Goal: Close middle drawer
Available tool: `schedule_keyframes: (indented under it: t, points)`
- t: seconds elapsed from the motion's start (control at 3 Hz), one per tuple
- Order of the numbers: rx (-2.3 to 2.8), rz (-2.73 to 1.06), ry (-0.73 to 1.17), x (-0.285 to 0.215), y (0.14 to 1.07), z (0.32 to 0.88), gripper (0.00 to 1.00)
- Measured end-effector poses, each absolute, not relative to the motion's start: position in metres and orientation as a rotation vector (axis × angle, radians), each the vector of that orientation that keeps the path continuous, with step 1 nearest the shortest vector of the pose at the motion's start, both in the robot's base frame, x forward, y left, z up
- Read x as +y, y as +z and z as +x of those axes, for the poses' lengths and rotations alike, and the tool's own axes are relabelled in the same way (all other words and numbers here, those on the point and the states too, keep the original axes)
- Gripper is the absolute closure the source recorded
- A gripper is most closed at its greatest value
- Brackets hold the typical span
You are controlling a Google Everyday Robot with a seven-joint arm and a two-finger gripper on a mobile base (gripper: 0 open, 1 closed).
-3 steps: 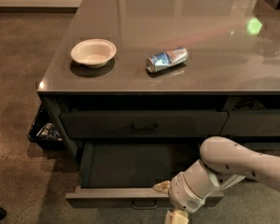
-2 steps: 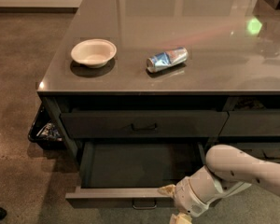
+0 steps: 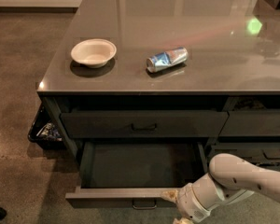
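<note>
The middle drawer point(image 3: 130, 197) is pulled far out below the shut top drawer point(image 3: 143, 123). Its dark inside is empty and its small pull handle point(image 3: 144, 203) shows on the front edge. My gripper point(image 3: 173, 200) is at the bottom right, at the right part of the drawer's front, with a beige fingertip point(image 3: 168, 196) touching the top edge of the front panel. The white arm point(image 3: 242, 181) comes in from the right. Only the gripper's lower finger is cut off by the frame's edge.
On the grey counter point(image 3: 177, 31) lie a white bowl point(image 3: 93, 52) and a tipped blue-and-silver can point(image 3: 167, 59). A narrower drawer stack point(image 3: 261, 125) is to the right. A dark bin point(image 3: 45, 129) with clutter stands on the floor at the left.
The arm has shifted down and to the right, with the elbow lower. The fingertip stays at the drawer's front edge. The drawer stands about as far out as before.
</note>
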State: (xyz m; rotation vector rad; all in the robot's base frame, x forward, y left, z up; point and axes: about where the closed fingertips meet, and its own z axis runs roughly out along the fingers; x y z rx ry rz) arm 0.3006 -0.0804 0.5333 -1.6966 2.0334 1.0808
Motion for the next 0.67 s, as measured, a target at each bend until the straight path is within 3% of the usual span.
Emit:
schedule_keyframes:
  t: [0.67]
  points:
    - [1.983, -1.656, 1.204, -0.066, 0.479, 0.302, 0.0]
